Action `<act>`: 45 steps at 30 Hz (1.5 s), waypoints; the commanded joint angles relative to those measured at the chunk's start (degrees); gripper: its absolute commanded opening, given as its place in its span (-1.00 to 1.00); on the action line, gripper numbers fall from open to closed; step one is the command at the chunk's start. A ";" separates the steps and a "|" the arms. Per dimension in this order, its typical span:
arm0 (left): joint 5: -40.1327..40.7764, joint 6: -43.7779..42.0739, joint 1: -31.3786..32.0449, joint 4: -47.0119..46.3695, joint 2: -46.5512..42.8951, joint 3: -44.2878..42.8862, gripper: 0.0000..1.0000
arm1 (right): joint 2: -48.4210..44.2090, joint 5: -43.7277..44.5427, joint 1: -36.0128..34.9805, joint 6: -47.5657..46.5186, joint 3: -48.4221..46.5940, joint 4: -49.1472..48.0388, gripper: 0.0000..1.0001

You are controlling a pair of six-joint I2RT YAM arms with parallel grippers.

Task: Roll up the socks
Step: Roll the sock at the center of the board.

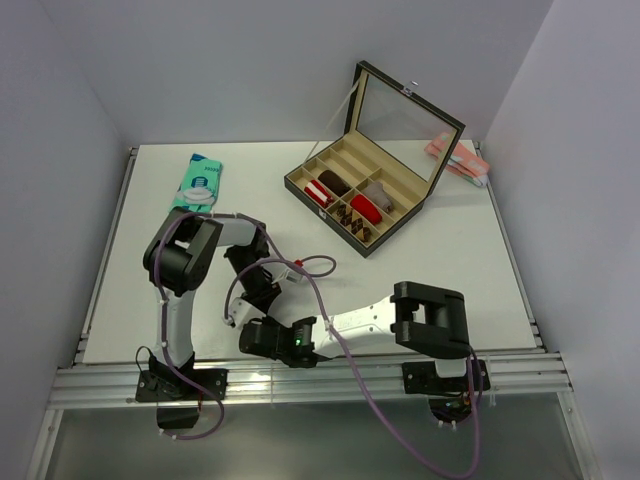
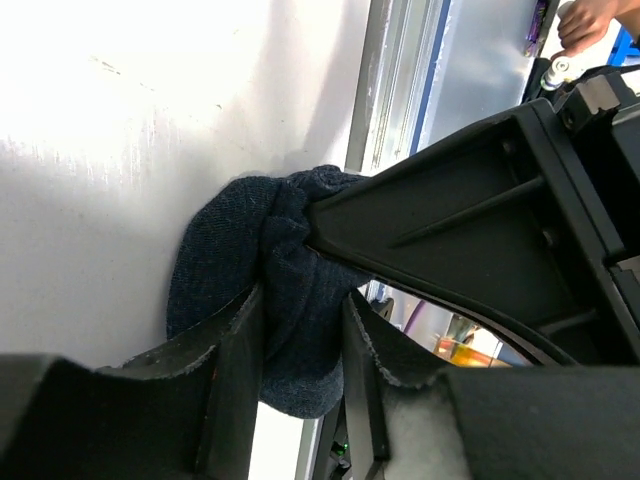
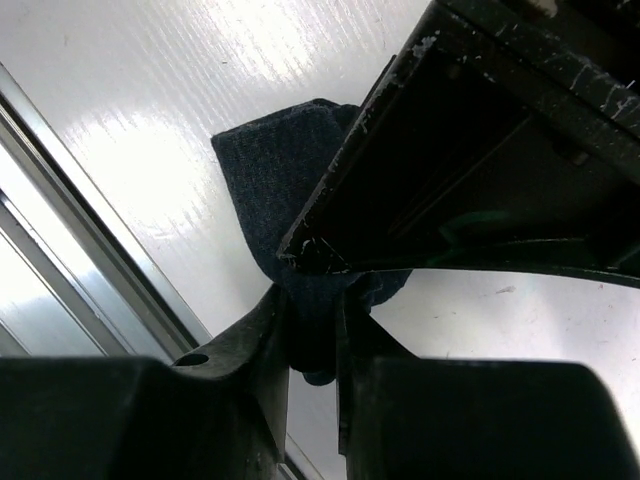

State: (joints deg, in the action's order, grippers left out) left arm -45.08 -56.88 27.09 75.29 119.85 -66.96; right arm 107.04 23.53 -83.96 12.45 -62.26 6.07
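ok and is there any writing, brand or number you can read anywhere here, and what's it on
No text can be read in any view.
teal packet: white printed marks, too small to read.
pink packet behind the open case: any print is too small to read.
navy sock: no tag or print shows.

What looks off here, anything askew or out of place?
The navy sock is bunched, not rolled, right beside the near-edge rail, pinched by the right gripper, with the left gripper part open around it. Nothing spilled or damaged.
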 commanded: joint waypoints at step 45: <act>9.39 0.62 -10.06 -39.94 -51.29 24.49 0.14 | -5.27 -29.23 21.12 4.16 5.93 11.33 -0.92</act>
State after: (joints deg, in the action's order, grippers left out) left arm -37.85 -54.33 12.97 38.35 73.17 -45.50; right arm 98.54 -2.46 -64.55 17.54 -55.31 9.61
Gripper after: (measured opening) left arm 0.563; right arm 0.256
